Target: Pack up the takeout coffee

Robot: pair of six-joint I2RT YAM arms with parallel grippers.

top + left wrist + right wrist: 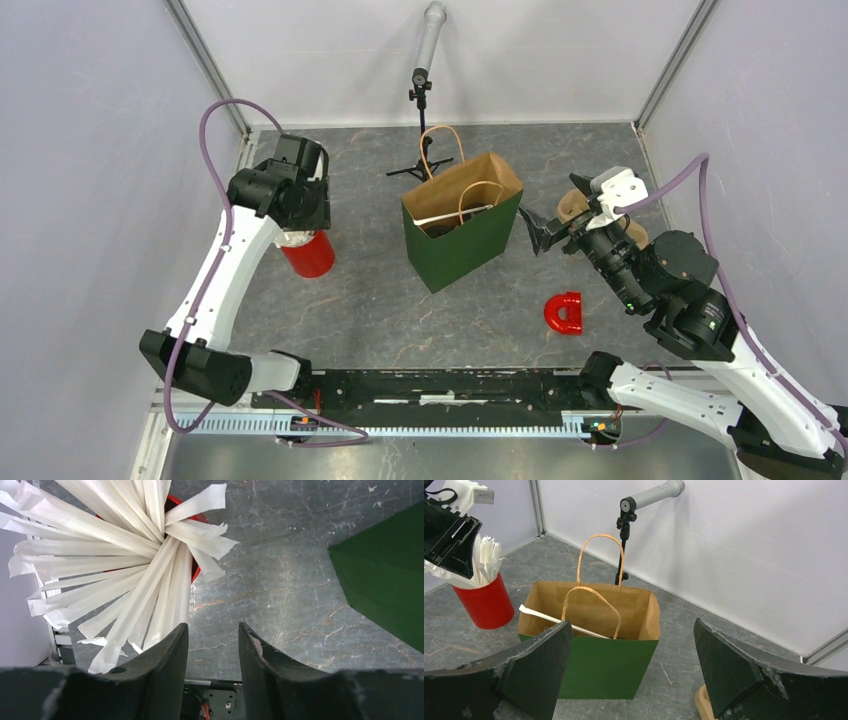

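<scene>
The green paper bag [462, 240] stands open in the middle, brown inside, with two orange handles; it also shows in the right wrist view [604, 667]. A white wrapped stick [559, 621] lies across its mouth. The cream cup with the black lid is inside the bag; its lid shows dark from above. My left gripper [212, 645] is open and empty, hanging over the red cup of white sticks [125, 575], which stands left of the bag [310, 255]. My right gripper [631, 665] is open and empty, right of the bag and facing it [545, 235].
The brown cardboard carrier [580, 205] sits under my right wrist, and its edge shows in the right wrist view [704, 705]. A red U-shaped piece [565, 313] lies on the table near the front right. A microphone on a stand [425, 80] stands behind the bag.
</scene>
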